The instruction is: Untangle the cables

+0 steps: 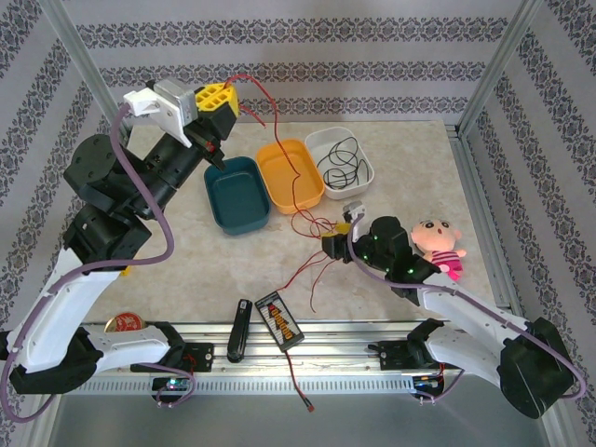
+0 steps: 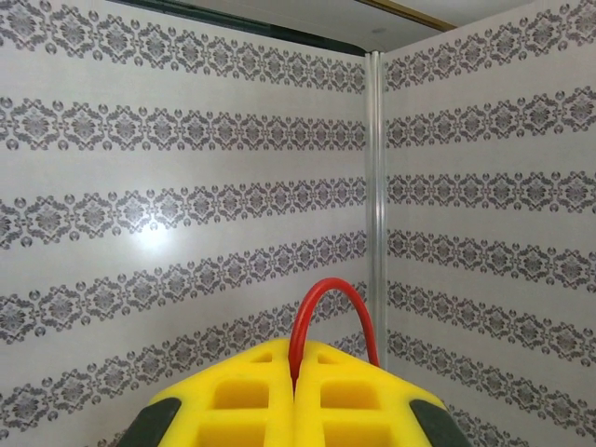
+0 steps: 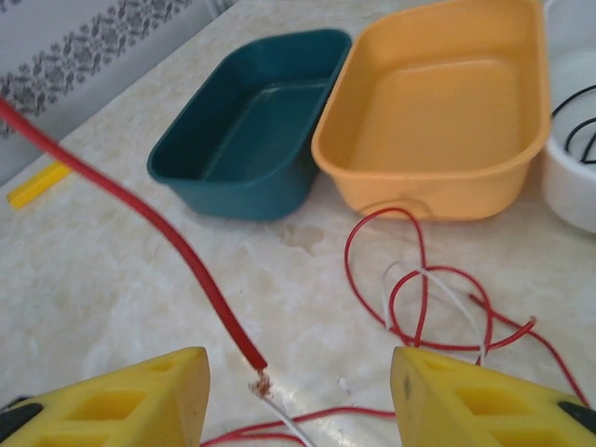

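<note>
My left gripper point(image 1: 216, 98) is raised high at the back left, and its yellow fingers point(image 2: 261, 400) are shut on the red cable point(image 2: 326, 303), which arches up out of the jaws. From there the red cable point(image 1: 279, 154) runs down across the orange tray to a tangle point(image 1: 317, 228) on the table. My right gripper point(image 1: 337, 237) is low beside that tangle, open. A red cable end point(image 3: 168, 242) with a frayed tip lies between its fingers point(image 3: 140, 400). Red loops point(image 3: 410, 279) cross a pale whitish cable point(image 3: 456, 307) in front of it. The black cable point(image 1: 340, 160) is coiled in the white tray.
Three trays stand in a row at the back: teal point(image 1: 237, 191), orange point(image 1: 296, 186) and white point(image 1: 366, 172). A plush doll point(image 1: 438, 242) lies by the right arm. A black orange-striped device point(image 1: 279, 319) and a black tool point(image 1: 239, 331) sit at the near edge.
</note>
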You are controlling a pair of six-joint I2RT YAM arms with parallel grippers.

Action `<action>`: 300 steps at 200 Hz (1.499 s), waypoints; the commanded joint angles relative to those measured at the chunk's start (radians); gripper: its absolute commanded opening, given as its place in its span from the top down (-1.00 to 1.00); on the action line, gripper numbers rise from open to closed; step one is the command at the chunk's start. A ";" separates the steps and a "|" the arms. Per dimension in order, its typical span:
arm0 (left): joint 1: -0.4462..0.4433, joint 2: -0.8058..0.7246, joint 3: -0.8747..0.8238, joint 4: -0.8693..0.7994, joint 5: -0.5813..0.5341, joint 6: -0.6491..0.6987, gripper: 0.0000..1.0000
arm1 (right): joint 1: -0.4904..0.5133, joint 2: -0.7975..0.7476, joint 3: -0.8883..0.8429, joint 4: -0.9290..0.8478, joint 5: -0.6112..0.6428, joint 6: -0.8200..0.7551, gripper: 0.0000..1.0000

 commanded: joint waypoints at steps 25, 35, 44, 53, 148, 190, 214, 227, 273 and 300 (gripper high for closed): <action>0.008 0.001 0.045 0.063 -0.045 0.042 1.00 | 0.052 0.012 -0.039 0.062 0.064 -0.048 -0.16; 0.009 -0.002 0.045 0.065 -0.038 0.039 1.00 | 0.063 0.026 -0.040 0.068 0.089 -0.053 -0.16; 0.009 -0.006 0.043 0.066 -0.036 0.037 1.00 | 0.073 0.041 -0.039 0.079 0.106 -0.055 -0.16; 0.008 -0.008 0.041 0.068 -0.035 0.035 1.00 | 0.080 0.060 -0.032 0.090 0.117 -0.057 -0.15; 0.008 -0.063 -0.004 0.069 -0.127 0.080 1.00 | 0.053 0.138 0.006 0.076 0.163 -0.007 1.00; 0.009 -0.095 -0.029 0.084 -0.181 0.117 1.00 | -0.028 0.132 -0.018 0.074 0.138 0.060 1.00; 0.009 -0.097 -0.025 0.095 -0.234 0.155 1.00 | -0.088 0.150 -0.024 0.063 0.127 0.092 1.00; 0.008 -0.100 -0.022 0.094 -0.251 0.167 1.00 | -0.113 0.164 -0.020 0.051 0.128 0.102 1.00; 0.009 -0.138 -0.054 0.135 -0.288 0.185 1.00 | -0.193 0.241 -0.021 0.046 0.134 0.150 1.00; 0.009 -0.162 -0.071 0.160 -0.307 0.197 1.00 | -0.224 0.279 -0.025 0.054 0.136 0.173 1.00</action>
